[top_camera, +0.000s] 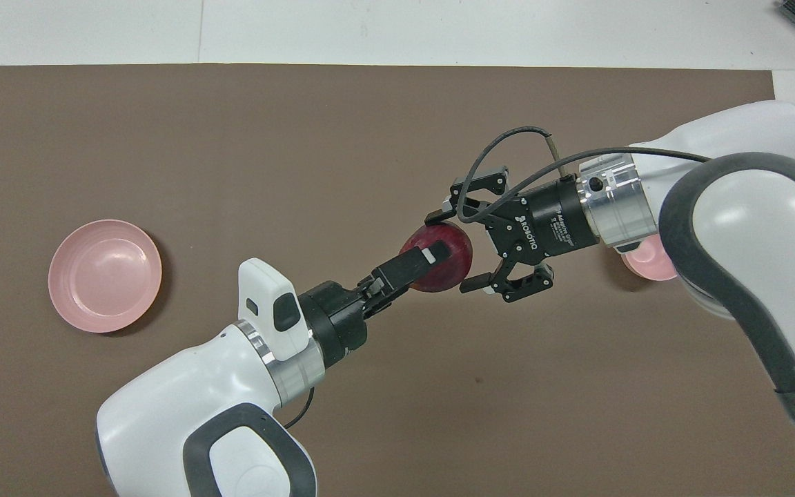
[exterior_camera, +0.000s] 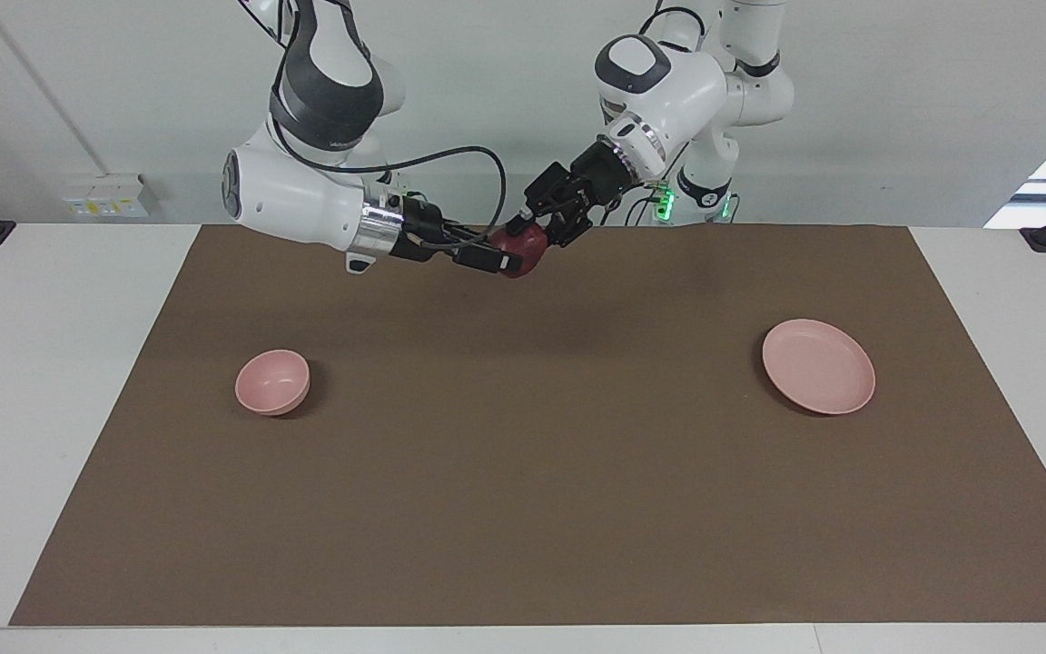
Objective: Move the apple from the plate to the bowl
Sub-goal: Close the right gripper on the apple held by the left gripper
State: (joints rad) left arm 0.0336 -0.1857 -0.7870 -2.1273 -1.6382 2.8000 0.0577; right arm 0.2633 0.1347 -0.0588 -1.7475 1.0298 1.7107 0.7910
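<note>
bowl (exterior_camera: 272,382) toward right arm's end, plate (exterior_camera: 818,366) toward left arm's

Small round dark red apple (exterior_camera: 523,250) (top_camera: 442,259), held up in the air over the middle of the brown mat on the desk, between plate and bowl, touching neither. Flat, shallow, wide pale pink plate (exterior_camera: 818,365) (top_camera: 105,275), lying upright and empty on the mat toward the left arm's end of the desk. Small, deep pale pink bowl (exterior_camera: 272,381) (top_camera: 646,259), standing upright and empty on the mat toward the right arm's end, well apart from the plate; in the overhead view mostly hidden under an arm, only part of the rim showing.
</note>
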